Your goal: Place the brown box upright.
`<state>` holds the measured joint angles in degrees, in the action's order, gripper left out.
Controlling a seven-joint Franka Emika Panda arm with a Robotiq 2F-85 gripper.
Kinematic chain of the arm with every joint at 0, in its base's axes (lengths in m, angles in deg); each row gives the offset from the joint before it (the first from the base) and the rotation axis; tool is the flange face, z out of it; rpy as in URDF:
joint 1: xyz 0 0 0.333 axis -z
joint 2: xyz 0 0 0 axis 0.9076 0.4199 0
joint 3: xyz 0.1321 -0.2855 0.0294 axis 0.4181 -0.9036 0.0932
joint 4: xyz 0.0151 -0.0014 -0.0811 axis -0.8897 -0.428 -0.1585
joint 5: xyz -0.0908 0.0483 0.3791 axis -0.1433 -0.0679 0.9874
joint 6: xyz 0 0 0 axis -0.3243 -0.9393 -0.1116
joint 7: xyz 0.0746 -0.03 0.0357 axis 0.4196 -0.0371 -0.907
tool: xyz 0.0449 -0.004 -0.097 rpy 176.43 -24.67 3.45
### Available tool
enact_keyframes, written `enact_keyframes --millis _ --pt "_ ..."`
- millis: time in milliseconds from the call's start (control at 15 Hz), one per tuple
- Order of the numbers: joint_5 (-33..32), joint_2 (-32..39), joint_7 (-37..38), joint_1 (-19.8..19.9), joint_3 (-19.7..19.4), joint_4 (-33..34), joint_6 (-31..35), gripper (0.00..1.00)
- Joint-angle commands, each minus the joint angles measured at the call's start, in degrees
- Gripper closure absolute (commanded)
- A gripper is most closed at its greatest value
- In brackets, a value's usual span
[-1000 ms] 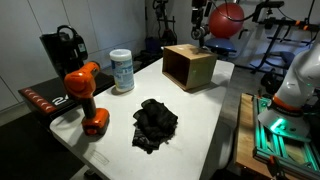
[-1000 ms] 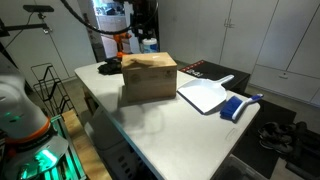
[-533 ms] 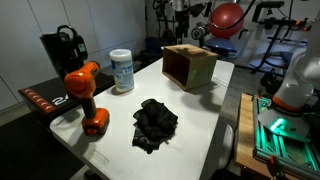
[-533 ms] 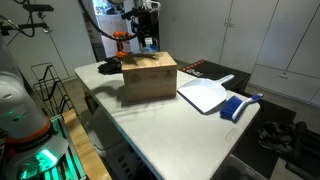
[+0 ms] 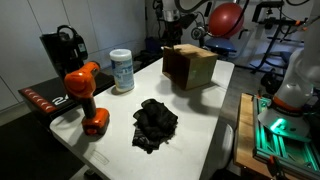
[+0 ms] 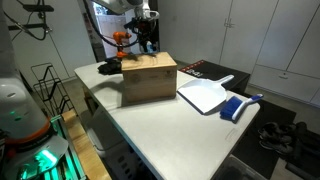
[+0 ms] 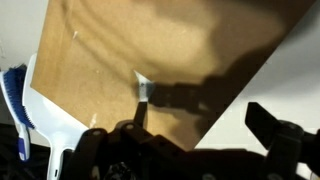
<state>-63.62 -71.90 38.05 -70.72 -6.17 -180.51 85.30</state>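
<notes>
The brown box (image 5: 190, 67) lies on the white table (image 5: 205, 125) with its open, darker side facing sideways; it also shows in an exterior view (image 6: 149, 78). In the wrist view its tan surface (image 7: 130, 50) fills the upper left. My gripper (image 7: 200, 115) is open and empty and hangs just above the box. One finger is over the cardboard, the other over the bare table beside the box's edge. In the exterior views the gripper (image 5: 175, 44) (image 6: 147, 42) is a dark shape above the box's far end.
A white canister (image 5: 122, 70), an orange drill (image 5: 85, 100) and a black cloth (image 5: 155, 122) stand on the table, and a black machine (image 5: 62, 48) beside it. A white dustpan (image 6: 205, 95) and blue brush (image 6: 240, 105) lie beside the box.
The arm has moved down and sideways above the box. The box has not moved.
</notes>
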Motion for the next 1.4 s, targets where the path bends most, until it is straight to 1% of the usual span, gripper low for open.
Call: enact_keyframes --millis 0,400,467,533,667,800,867,1133,1267,1333 --pt "-0.54 1.50 2.22 -1.00 -0.45 0.80 -0.16 0.00" --pt "-3.05 2.41 4.11 -1.62 -1.03 0.87 -3.43 0.00" --pt "-3.05 2.55 3.93 -1.59 -1.04 1.00 -4.15 0.12" --pt "-3.03 2.64 3.91 -1.54 -1.05 1.12 -4.68 0.26" --pt "-2.89 2.72 4.00 -1.48 -1.07 1.26 -5.33 0.42" --pt "-3.12 2.56 4.29 -1.50 -1.07 1.51 -5.85 0.56" --pt "-2.97 2.52 4.24 -1.48 -1.03 1.76 -6.33 0.57" --pt "-2.84 1.78 3.87 -1.37 -0.86 2.92 -8.70 0.78" --pt "-1.95 1.42 3.84 -1.13 -0.92 3.51 -10.60 0.81" --pt "-1.66 1.27 3.88 -1.02 -0.96 3.79 -11.40 0.84"
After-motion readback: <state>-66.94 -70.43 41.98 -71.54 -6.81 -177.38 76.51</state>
